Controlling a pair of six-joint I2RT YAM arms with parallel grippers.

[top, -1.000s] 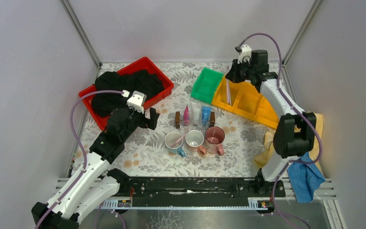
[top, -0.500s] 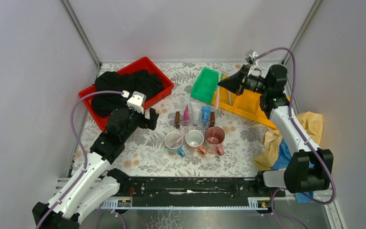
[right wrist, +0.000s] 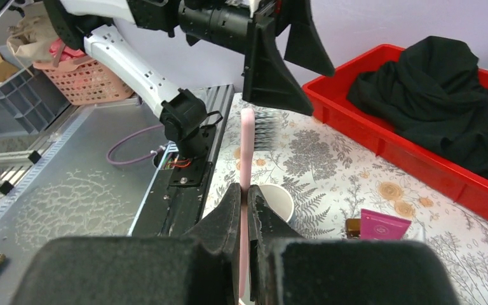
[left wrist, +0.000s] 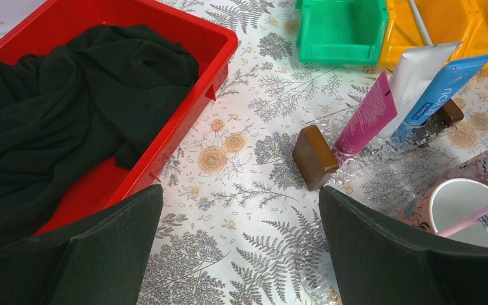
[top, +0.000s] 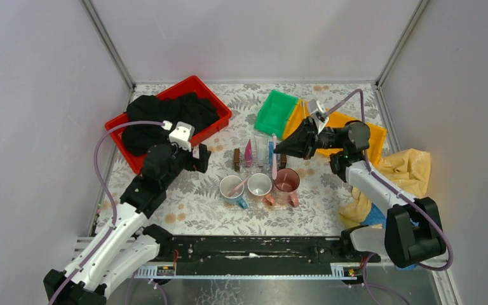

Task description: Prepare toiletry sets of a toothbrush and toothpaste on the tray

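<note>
**Step in hand:** carrying a toothbrush to the mugs; delivery not yet made.

**Right pincer** [top: 280, 148]: closed tight on a pale pink toothbrush [top: 274, 159], gripped on the handle with the bristle end away from the fingers. The brush hung in the air above the gap between the pale pink mug [top: 260, 185] and the dark pink mug [top: 286, 181], touching neither.

**Left pincer** [left wrist: 241, 254]: jaws spread wide, nothing held, poised over the surface [left wrist: 229, 190] beside the red bin [left wrist: 219, 47] of black cloth.

**Toothpaste:** magenta tube [left wrist: 368, 117], white tube [left wrist: 419, 73] and blue tube [left wrist: 441, 92], leaning side by side on the clear tray [left wrist: 368, 170] between brown blocks [left wrist: 314, 155].

**Sets:** the white-blue mug [top: 232, 188] already had a brush. The pale pink mug looked empty; the dark pink mug's contents could not be made out.

**Next move, as judged:** line the brush up over an unfilled mug, lower it past the rim, then release without knocking the tubes.
</note>
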